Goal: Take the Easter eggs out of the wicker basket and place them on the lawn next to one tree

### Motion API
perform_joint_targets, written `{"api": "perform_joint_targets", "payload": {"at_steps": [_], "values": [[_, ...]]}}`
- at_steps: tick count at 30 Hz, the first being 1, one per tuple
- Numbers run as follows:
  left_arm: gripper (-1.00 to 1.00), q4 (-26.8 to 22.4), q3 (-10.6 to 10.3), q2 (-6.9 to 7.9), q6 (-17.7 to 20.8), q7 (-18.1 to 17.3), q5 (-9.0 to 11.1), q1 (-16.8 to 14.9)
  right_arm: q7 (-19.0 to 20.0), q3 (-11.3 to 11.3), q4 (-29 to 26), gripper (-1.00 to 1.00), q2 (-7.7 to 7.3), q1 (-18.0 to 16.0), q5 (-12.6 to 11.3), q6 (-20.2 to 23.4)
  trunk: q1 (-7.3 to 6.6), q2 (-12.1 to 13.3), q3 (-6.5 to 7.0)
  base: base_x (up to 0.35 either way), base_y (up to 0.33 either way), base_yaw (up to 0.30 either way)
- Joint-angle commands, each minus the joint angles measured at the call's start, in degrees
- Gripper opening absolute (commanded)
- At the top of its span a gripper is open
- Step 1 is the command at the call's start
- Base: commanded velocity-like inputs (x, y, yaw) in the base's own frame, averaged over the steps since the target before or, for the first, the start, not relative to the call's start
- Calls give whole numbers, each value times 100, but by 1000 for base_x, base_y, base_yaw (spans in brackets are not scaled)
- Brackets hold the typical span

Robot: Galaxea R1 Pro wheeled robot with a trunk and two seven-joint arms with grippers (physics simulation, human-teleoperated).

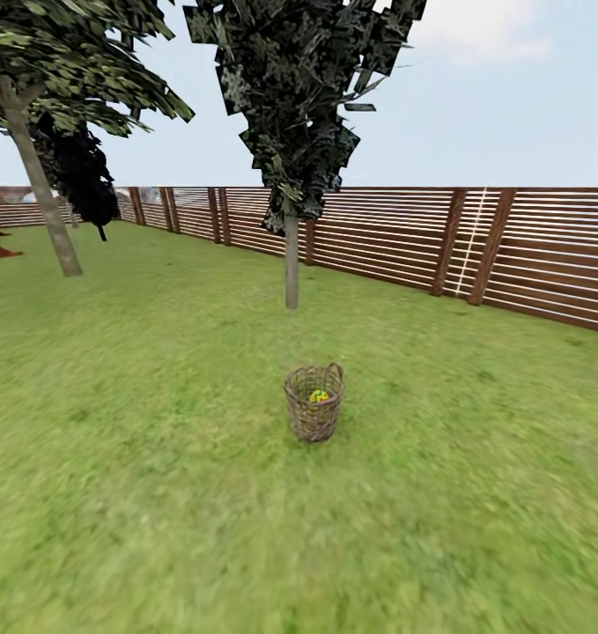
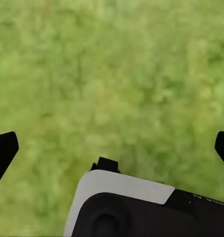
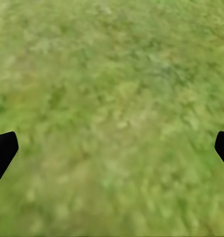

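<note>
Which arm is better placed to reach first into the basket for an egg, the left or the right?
Slightly the right, as a guess. The wicker basket, an egg visible inside, stands just right of centre on the lawn. Both grippers, left and right, have open jaws over bare grass, still far away.

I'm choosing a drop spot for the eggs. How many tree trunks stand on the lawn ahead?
At least 3: a slim trunk just behind the wicker basket, a thicker leaning trunk far left, and a short dark trunk farther back. More may be hidden.

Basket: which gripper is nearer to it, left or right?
Cannot tell. The left gripper and the right gripper, both open, face bare lawn; the basket stands ahead, near the head view's centre.
</note>
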Motion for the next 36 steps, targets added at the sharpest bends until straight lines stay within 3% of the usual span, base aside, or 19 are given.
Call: {"api": "perform_joint_targets", "payload": {"at_steps": [1,31,32,35,36], "values": [[100,2,-1,0,-14,-4,33,-3,-37,21,4,100,-1,-4,16,-12,4,-3,-6,333,10,0],[100,4,-1,0,-14,-4,33,-3,-52,40,-179,100,15,-9,30,-18,4,-3,-6,333,0,0],[100,4,-1,1,-17,-4,33,-3,-74,20,-692,100,16,-15,-1,127,4,-3,-6,333,0,0],[100,0,-1,-3,-19,-4,33,-3,-79,-8,-1231,100,11,-37,-40,657,4,-3,-6,333,0,0],[100,2,-1,0,-22,-4,32,-3,-80,-18,-1738,100,3,-272,-157,1371,4,-3,-6,333,0,0]]}}
